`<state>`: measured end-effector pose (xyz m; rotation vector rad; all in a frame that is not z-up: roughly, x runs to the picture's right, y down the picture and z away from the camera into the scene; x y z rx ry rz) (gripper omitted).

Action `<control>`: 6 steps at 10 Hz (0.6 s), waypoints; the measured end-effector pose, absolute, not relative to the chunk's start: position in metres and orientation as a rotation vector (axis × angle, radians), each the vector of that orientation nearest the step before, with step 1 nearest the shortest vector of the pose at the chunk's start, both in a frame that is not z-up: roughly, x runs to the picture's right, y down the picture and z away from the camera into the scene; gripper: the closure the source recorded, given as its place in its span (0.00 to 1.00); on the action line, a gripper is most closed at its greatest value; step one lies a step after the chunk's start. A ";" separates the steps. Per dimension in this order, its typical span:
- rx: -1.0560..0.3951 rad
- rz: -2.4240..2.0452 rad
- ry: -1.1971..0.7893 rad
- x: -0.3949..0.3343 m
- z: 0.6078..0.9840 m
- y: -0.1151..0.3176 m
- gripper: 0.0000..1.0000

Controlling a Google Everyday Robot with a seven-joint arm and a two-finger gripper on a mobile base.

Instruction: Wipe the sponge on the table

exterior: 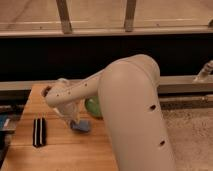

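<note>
The sponge, a small blue-grey pad, lies on the wooden tabletop just in front of the green bowl, on its near-left side and close to touching it. The pincer comes down on the sponge's left end, beside the bowl's left flank. Its fingers are pressed together and appear to pinch the sponge's edge, though the contact itself is hard to make out. The pad's underside rests on the wood.

From there the cream-coloured forearm slopes up and to the left of the bowl. It bends near the tabletop's far edge and joins the bulky upper arm, which rises to the right of the bowl and hides the bowl's right half.

Well to the left of the bowl and a little nearer the camera, a black-and-white striped oblong lies flat, its long side running front to back. Behind the bowl, past the far edge of the tabletop, a grey ledge runs across the view below a dark band. To the right of the bowl, beyond the arm, is speckled floor.
</note>
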<state>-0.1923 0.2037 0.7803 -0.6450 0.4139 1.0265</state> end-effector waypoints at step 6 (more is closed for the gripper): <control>-0.716 0.978 0.408 -0.191 0.745 0.252 1.00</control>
